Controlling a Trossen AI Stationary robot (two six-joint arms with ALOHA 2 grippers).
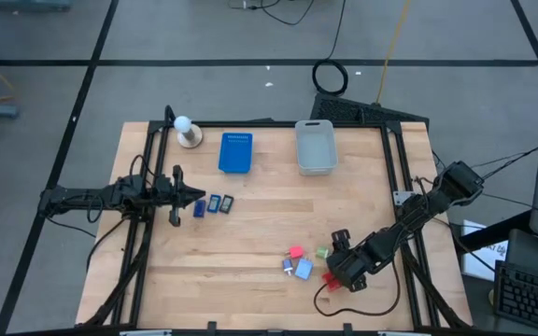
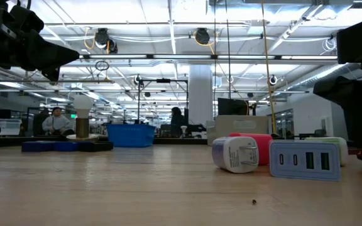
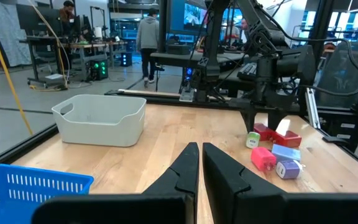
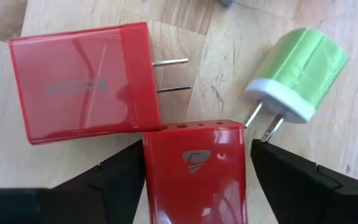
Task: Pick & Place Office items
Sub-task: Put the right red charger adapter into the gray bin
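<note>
red fills your right wrist view: a red charger [image 4: 194,171] lies between the spread fingers [image 4: 303,180] of the right gripper [image 1: 344,273], bracketed on both sides but not yet pinched. touching its top edge at about 10 o'clock lies a second red charger [image 4: 82,84], prongs out; at 2 o'clock a green plug [image 4: 297,68] has its prongs just beside one finger.

your risk, as i judge it, is crowding. closing here could nudge the green plug's prongs or drag the second red charger along, since it rests against your target; the glossy shell could also slip or twist if the pinch lands off-centre.

from above, the cluster sits at roughly 5 o'clock on the table [image 1: 260,233], with a pink charger [image 1: 295,252] and a light-blue charger [image 1: 303,269] close by. your left gripper [image 1: 194,197] waits at 9 o'clock, fingers pressed together on nothing, next to three dark-blue rectangles [image 1: 213,204].

toward 12 o'clock, the grey bin [image 1: 315,147] looks empty; the blue basket [image 1: 235,153] beside it shows nothing inside either, and a white ball on a base [image 1: 185,129] stands left of that.
</note>
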